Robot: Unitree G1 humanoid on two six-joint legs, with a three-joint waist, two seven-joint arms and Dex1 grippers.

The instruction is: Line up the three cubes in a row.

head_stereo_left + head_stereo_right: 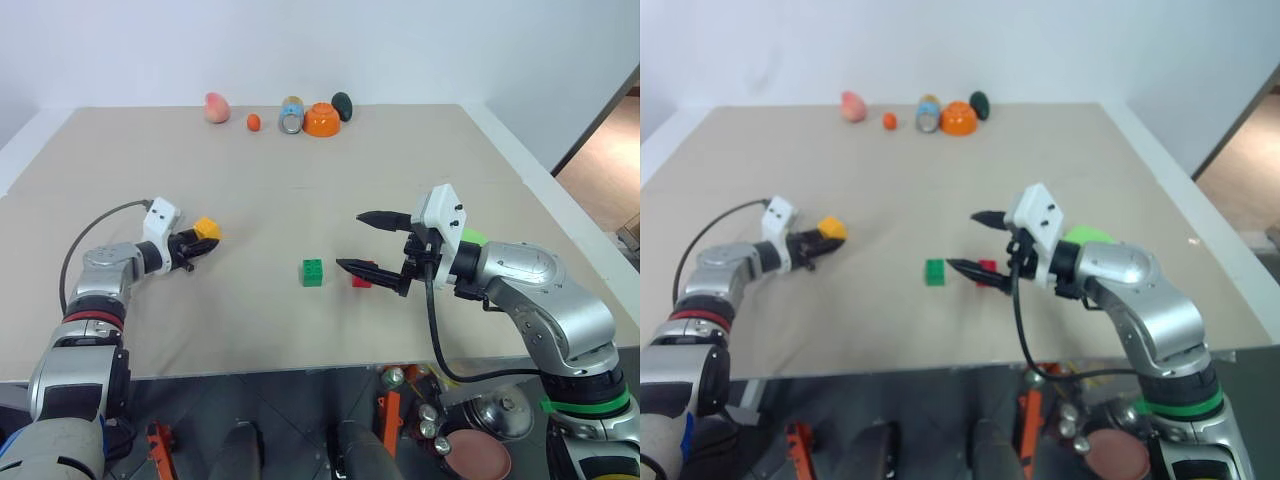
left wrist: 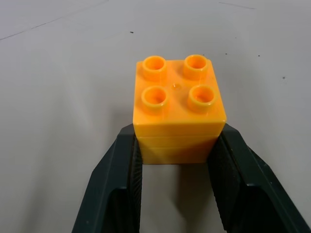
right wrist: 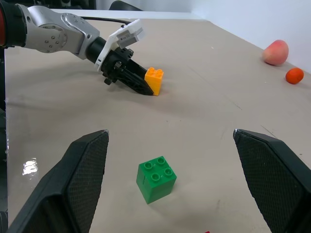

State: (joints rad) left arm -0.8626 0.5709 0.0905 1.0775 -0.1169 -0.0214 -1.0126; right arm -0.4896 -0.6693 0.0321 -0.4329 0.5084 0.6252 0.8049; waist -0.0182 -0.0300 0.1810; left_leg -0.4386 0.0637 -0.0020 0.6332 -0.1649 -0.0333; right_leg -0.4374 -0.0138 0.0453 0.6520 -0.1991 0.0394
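Table (image 1: 300,200) in beige spreads under both arms, its far edge lined with small toys: a pink peach (image 1: 216,107), an orange ball (image 1: 253,122), a can (image 1: 291,115) lying on its side, an orange bowl (image 1: 321,120) and a dark avocado-like toy (image 1: 342,105). Next in size, the right gripper (image 1: 378,244) hovers over the table near its front edge, its two black fingers spread wide apart and grasping nothing; one finger reaches across just above the red cube (image 1: 362,281), which is partly hidden behind it. On the other side of the table, the left gripper (image 1: 200,243) lies low and is clenched on the yellow cube (image 2: 178,110), its fingers (image 2: 116,184) pressing the cube's two opposite side faces, studs up. The cube sits at table level, but whether it touches the surface I cannot tell. Between the two grippers, the green cube (image 1: 313,272) rests alone, just beside the red cube and well apart from the yellow one.
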